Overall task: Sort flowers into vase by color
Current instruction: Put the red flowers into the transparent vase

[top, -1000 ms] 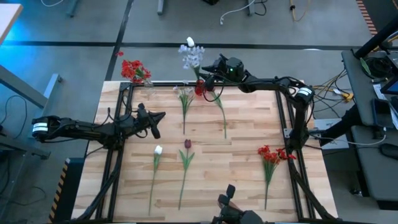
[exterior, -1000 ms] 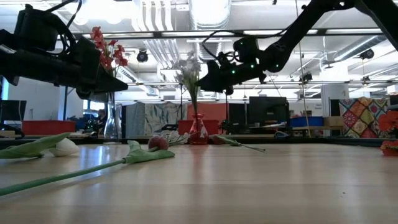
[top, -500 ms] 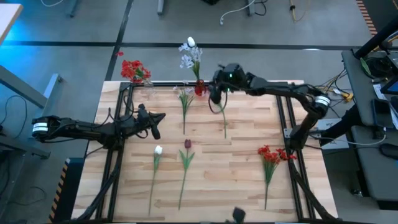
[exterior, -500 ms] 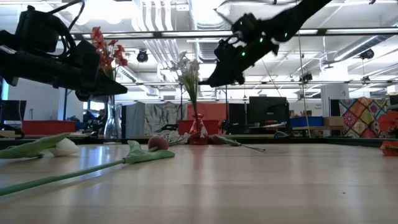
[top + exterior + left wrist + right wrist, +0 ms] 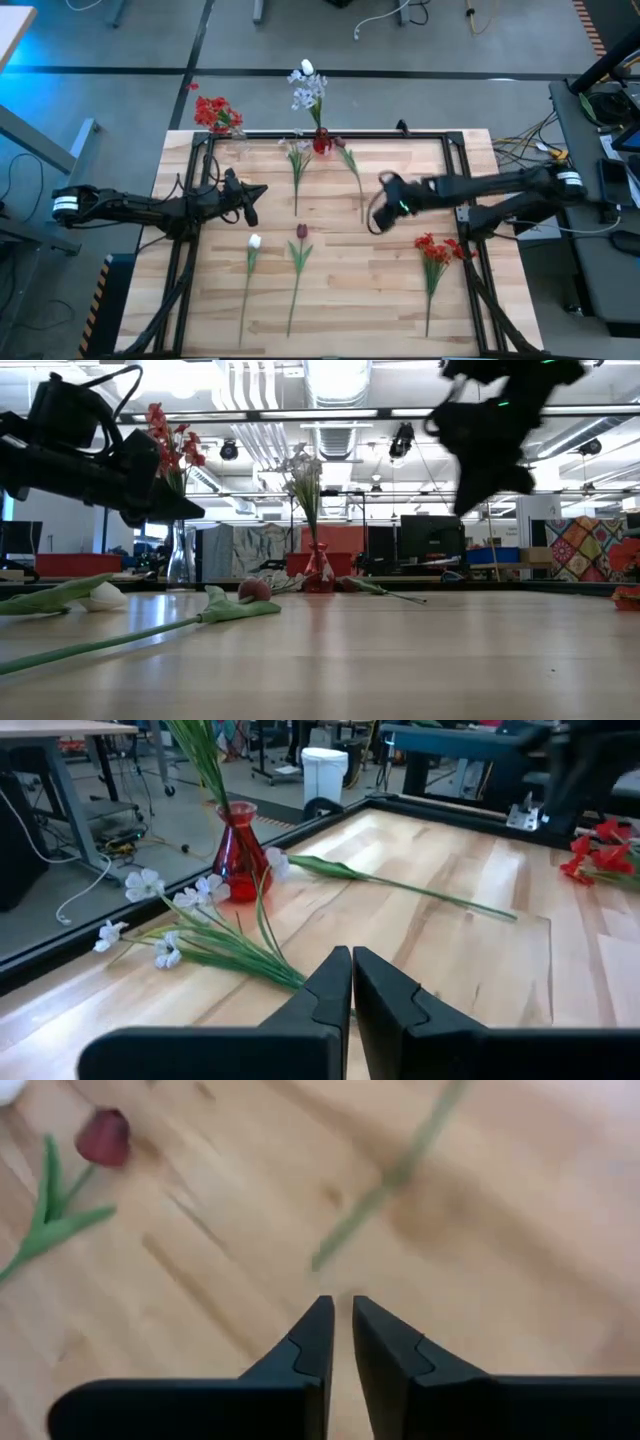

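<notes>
Wooden table (image 5: 400,290) holds five loose flowers; red blooms (image 5: 215,113) and pale sprays (image 5: 307,90) already stand in vases at the upper edge. Both grippers, left (image 5: 255,197) at centre-left and right (image 5: 378,213) at centre, are clenched on nothing, so most sorting seems left.

Flowers (image 5: 298,252) on table (image 5: 390,290), vase (image 5: 321,143) behind.

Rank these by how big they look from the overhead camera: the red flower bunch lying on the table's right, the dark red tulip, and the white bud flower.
1. Red flower bunch, the widest head.
2 and 3. Dark red tulip and white bud flower look alike in length; no clear order.
</notes>
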You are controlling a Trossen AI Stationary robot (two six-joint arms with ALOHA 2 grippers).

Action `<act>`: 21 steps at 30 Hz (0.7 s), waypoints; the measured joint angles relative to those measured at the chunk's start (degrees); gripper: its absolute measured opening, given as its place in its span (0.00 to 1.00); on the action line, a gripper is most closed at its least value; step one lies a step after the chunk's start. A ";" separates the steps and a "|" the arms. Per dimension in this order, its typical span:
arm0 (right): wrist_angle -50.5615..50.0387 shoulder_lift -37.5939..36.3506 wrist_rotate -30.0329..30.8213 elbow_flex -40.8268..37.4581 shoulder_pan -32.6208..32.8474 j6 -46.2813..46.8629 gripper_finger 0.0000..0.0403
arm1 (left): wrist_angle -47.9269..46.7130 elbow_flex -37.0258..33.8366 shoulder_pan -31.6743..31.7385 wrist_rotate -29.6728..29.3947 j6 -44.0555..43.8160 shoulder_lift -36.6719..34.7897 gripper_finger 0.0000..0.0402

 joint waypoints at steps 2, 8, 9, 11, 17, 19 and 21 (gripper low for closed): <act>-2.03 -2.28 2.51 -2.35 5.55 9.72 0.13 | -0.05 0.00 0.00 0.01 -0.38 0.57 0.00; -10.38 -3.46 5.76 -3.57 19.59 33.70 0.28 | 0.19 0.00 0.04 1.40 -1.39 1.96 0.00; -11.35 -3.05 5.61 -3.57 21.39 37.30 0.30 | 0.23 0.00 0.04 1.38 -1.57 2.20 0.00; -12.50 -2.10 3.26 -3.57 24.93 44.01 0.35 | 0.21 0.00 0.04 1.38 -2.00 2.73 0.00; -12.77 1.74 -10.09 -3.55 32.98 61.12 0.44 | 0.31 0.00 0.04 1.38 -1.96 4.42 0.00; -12.78 2.77 -11.78 -3.61 34.75 65.82 0.45 | 0.49 0.09 0.04 1.38 -1.88 5.06 0.00; -12.77 3.83 -12.94 -3.69 35.61 70.22 0.45 | 0.45 0.30 0.04 1.40 -1.91 5.63 0.00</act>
